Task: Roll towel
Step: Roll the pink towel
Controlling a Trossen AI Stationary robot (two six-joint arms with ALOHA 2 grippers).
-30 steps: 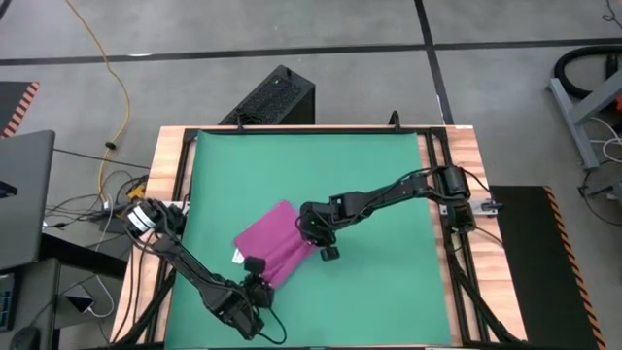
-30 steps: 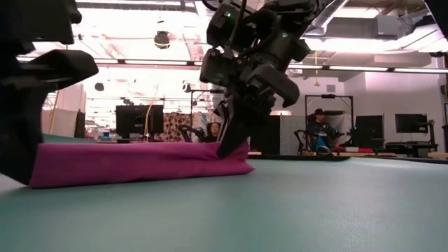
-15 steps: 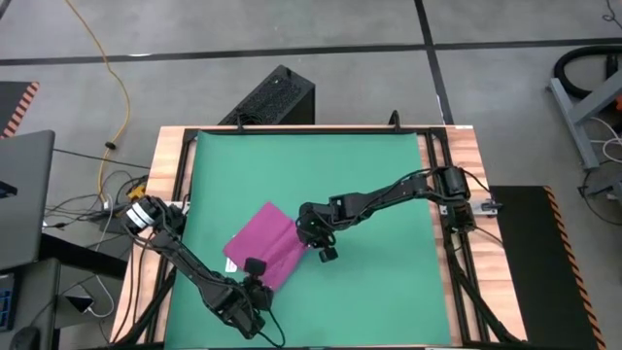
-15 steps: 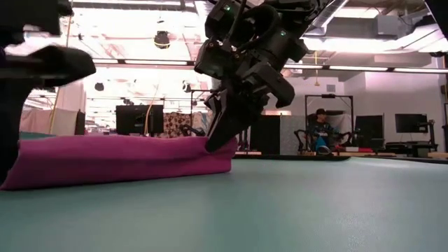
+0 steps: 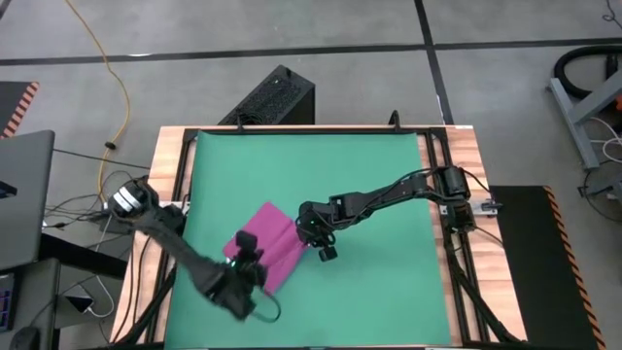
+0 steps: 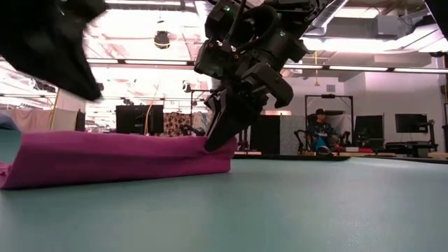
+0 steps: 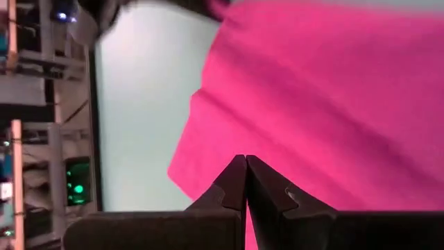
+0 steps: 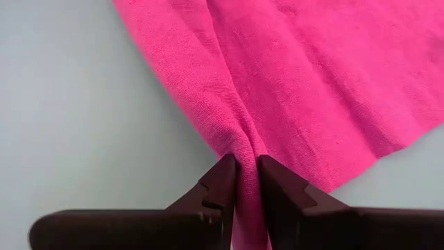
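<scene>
The magenta-pink towel [image 5: 267, 231] lies on the green mat [image 5: 369, 175], left of centre and toward the near edge, partly doubled over. In the low view it is a long low band [image 6: 119, 157] with a thin left end flat on the mat. My right gripper [image 5: 310, 236] holds the towel's right end. My left gripper [image 7: 245, 164] is shut and hangs over the towel's near-left part; in the low view it stands raised clear [image 6: 87, 87]. A bit of white tag shows at the towel's left corner. My right gripper pinches a raised ridge of cloth [image 8: 244, 147] at the towel's right end [image 6: 218, 145] between its two fingers. The fingers slant down from the table's right side. The ridge stands up between the fingers, while the rest of the towel lies slack on the mat.
The mat fills most of the wooden table [image 5: 175, 146], with bare green room at the far side and to the right. A black box [image 5: 277, 97] stands on the floor beyond the far edge. A laptop [image 5: 19, 194] and cables lie off the table's left.
My left gripper, shut throughout, has risen off the towel's left end and gone toward the far edge, tipping as it went. The towel has slid a little toward the table's left; its left end, bunched before, now lies thin and flat.
</scene>
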